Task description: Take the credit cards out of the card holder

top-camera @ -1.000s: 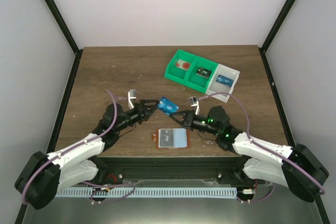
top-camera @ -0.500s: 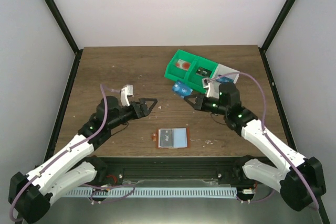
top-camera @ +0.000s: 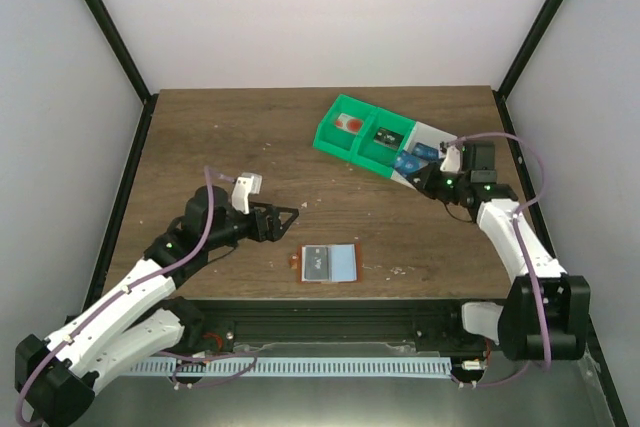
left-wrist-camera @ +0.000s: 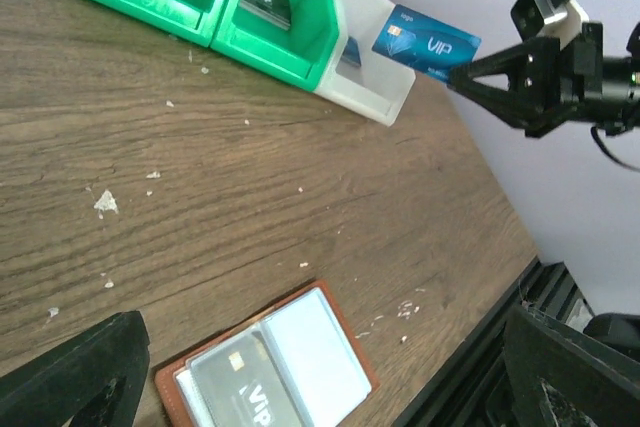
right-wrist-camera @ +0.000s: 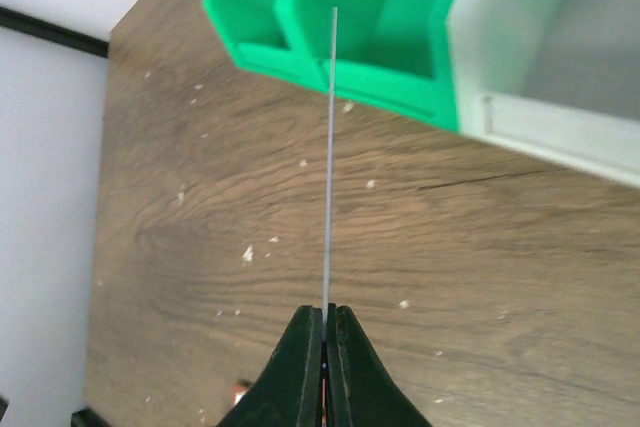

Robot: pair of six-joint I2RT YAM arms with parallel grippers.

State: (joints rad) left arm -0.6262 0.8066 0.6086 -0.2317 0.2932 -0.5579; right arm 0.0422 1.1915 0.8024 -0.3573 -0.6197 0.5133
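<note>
The card holder (top-camera: 327, 263) lies open near the table's front edge, reddish-brown with pale inner panels. A grey card (left-wrist-camera: 243, 390) shows in its left sleeve. My left gripper (top-camera: 290, 217) hangs open and empty left of and slightly behind the holder; its fingers (left-wrist-camera: 85, 362) frame the holder (left-wrist-camera: 300, 347) in the left wrist view. My right gripper (top-camera: 422, 176) is shut on a blue credit card (top-camera: 407, 162), held above the tray's white compartment (left-wrist-camera: 375, 87). In the right wrist view this card (right-wrist-camera: 330, 147) appears edge-on between the shut fingertips (right-wrist-camera: 326, 313).
The green-and-white tray (top-camera: 340, 145) sits at the back right, with a card in each compartment: reddish (top-camera: 350, 124), dark (top-camera: 386, 135) and blue (top-camera: 429, 153). Pale crumbs (left-wrist-camera: 104, 203) dot the wood. Black frame posts and white walls surround the table.
My right arm has carried the blue card from above the holder back and right to the tray. My left gripper let go of it, opened wide and drew back left.
</note>
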